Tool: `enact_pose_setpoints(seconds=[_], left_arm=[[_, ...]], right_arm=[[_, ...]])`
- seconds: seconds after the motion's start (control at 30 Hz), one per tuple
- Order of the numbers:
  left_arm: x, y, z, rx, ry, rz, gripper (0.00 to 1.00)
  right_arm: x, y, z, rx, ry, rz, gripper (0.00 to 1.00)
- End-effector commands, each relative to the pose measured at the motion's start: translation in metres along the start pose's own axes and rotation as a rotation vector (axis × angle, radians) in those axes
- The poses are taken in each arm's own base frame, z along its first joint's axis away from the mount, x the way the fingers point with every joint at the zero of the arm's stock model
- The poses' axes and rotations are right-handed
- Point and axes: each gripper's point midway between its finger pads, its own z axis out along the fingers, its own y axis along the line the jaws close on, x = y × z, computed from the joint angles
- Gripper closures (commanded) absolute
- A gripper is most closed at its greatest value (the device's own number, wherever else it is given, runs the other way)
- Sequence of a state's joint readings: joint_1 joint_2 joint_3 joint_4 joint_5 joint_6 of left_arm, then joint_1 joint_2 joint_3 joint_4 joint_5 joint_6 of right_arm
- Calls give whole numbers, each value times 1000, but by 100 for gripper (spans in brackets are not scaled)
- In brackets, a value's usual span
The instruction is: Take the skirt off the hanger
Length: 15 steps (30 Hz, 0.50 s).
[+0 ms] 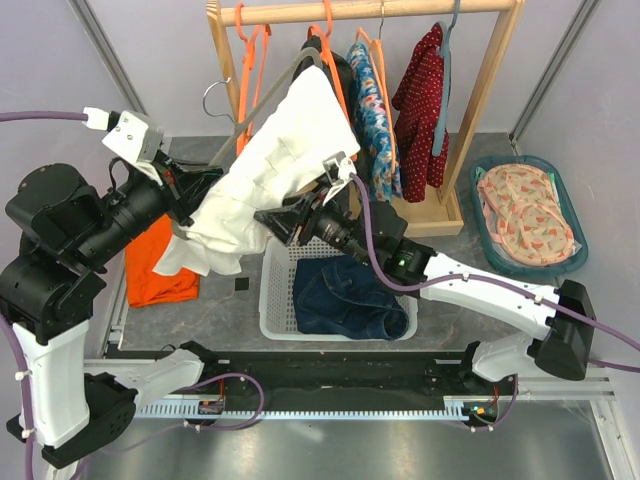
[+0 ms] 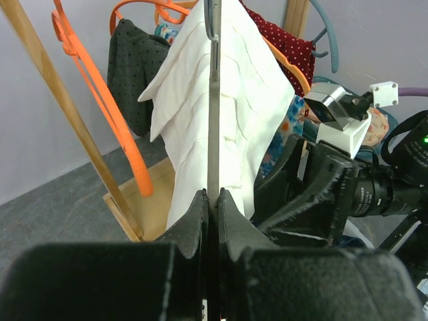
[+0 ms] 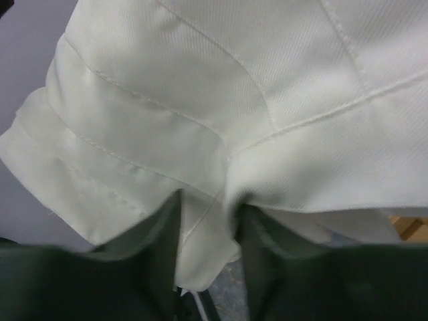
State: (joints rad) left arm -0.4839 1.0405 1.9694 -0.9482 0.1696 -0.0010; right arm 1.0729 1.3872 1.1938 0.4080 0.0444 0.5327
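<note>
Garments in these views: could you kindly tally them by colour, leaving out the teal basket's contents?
White fabric skirt: 1
Orange cloth garment: 1
Blue denim garment: 1
Blue floral garment: 1
Red dotted garment: 1
Dark dotted garment: 1
Total: 6

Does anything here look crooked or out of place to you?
Yes. The grey hanger is off the wooden rail and held tilted in the left claw, so the white skirt droops lopsided from it. An orange garment also lies flat on the table instead of hanging.
</note>
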Motion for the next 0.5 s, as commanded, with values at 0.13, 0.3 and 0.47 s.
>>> enact_pose_setpoints(seconds=[0.13,0.3,0.47], left_arm=[[-34,-6,-7,21,-127,-11,98],[-20,6,11,-26,-95,-9,98],[-7,18,27,-80,-83,-16,98]], right_arm=[[-96,58,-9,-64,-110,-193,100],[-174,129,-65,-101,-196,-399,100],[-234,138,-142,-109,-332,-378,100]])
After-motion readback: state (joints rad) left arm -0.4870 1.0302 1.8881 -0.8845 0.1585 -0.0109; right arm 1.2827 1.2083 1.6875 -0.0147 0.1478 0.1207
